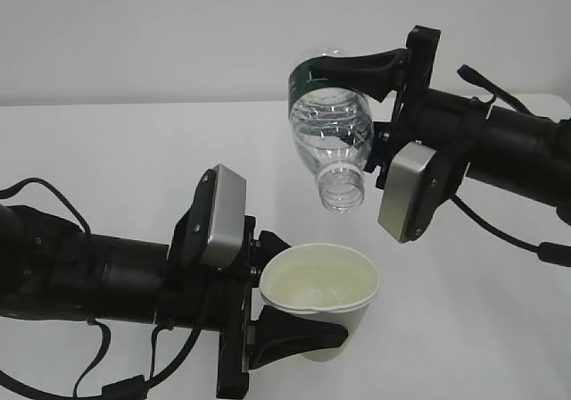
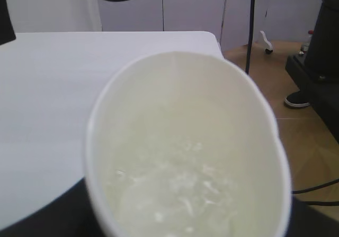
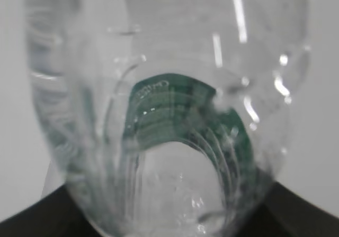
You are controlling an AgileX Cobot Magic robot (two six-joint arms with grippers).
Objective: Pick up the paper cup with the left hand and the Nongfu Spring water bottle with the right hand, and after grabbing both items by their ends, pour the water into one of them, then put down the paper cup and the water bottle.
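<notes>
At lower left, above the white table, the left hand, reaching in from the left edge, fingers clamped on the paper cup from either side. Cup held off the tabletop, long axis near upright and leaning a little, open mouth up and tipped toward the camera; white, tapered, rolled rim pressed slightly out of round, pale cream-yellow inside. In the left wrist view, clear liquid pooled in the cup's bottom, with small glints on its surface. Up and to the right, the Nongfu Spring water bottle, long axis steeply tilted, uncapped mouth pointing down just above the cup's rim and apart from it, base uppermost; clear ribbed plastic, dark green label band near the raised end. At right, the right hand, fingers closed around the bottle's upper part at the label.
</notes>
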